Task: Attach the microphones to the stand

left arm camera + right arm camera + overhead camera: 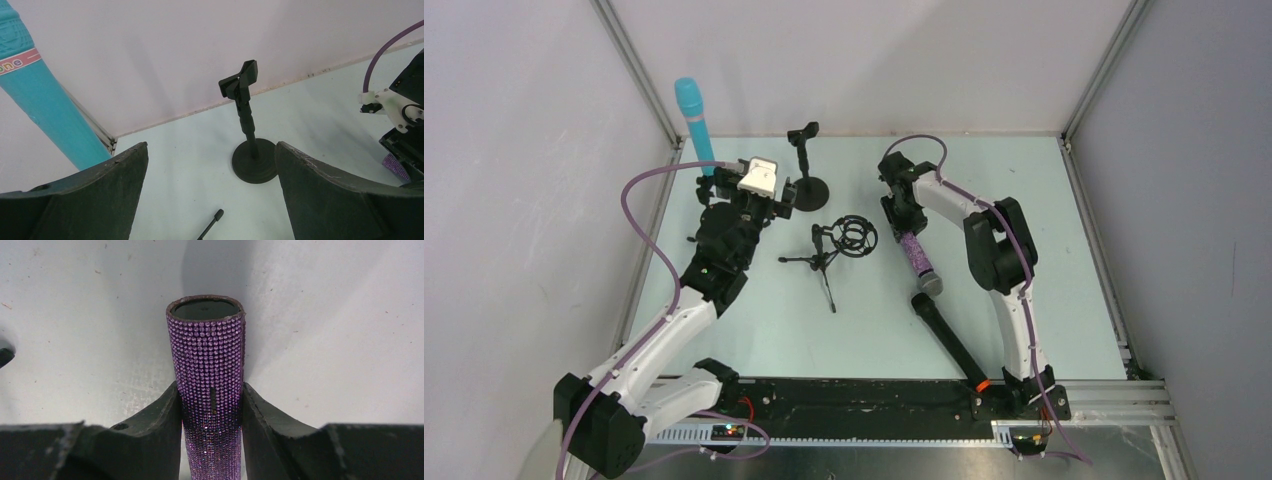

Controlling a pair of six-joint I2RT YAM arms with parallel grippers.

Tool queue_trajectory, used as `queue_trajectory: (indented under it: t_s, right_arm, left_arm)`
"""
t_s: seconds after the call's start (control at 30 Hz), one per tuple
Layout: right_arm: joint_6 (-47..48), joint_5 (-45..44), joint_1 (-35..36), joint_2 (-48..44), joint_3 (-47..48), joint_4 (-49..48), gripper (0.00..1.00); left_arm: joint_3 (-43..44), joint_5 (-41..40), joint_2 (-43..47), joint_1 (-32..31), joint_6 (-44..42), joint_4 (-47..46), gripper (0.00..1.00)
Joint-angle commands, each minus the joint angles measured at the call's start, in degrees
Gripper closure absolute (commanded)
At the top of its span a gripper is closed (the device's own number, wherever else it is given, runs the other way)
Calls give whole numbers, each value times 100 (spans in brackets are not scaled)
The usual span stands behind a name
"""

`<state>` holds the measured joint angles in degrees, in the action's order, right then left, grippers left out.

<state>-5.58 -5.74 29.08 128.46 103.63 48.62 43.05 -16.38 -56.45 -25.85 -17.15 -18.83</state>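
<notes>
The light blue microphone (691,122) stands upright at the back left, its lower end hidden behind my left arm; it also shows at the left of the left wrist view (45,110). My left gripper (769,195) (211,150) is open and empty, facing the black round-base stand (809,185) (248,130) with its empty clip. My right gripper (906,225) (210,395) is shut on the tail end of the purple glittery microphone (916,255) (207,350), which lies on the table. The long black microphone (949,340) with an orange ring lies near the front.
A small black tripod stand with a round shock mount (842,243) stands between the arms; one leg tip shows in the left wrist view (215,217). The enclosure's back wall and frame posts (639,75) are close behind the stands.
</notes>
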Motion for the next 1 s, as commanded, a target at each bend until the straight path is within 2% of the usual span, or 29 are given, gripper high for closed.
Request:
queue_trajectory:
  t_s: [0.0, 0.27, 0.5, 0.67, 0.97]
  right_arm:
    - [22, -212, -67, -59, 55, 65, 100]
    - [-221, 76, -307, -1108, -537, -639, 100]
    - [-523, 920, -705, -2632, -1545, -1680, 100]
    - [-623, 1092, -778, -3673, -1976, -2268, 100]
    - [-47, 1774, -658, -5466, -2913, -3414, 100]
  left_arm:
    - [-11, 59, 116, -4, -104, -238, 0]
    - [-15, 74, 144, -1, -104, -243, 0]
    - [-11, 97, 148, 1, -96, -240, 0]
    - [-7, 122, 148, 1, -75, -244, 0]
    - [-10, 220, 170, -10, -5, -240, 0]
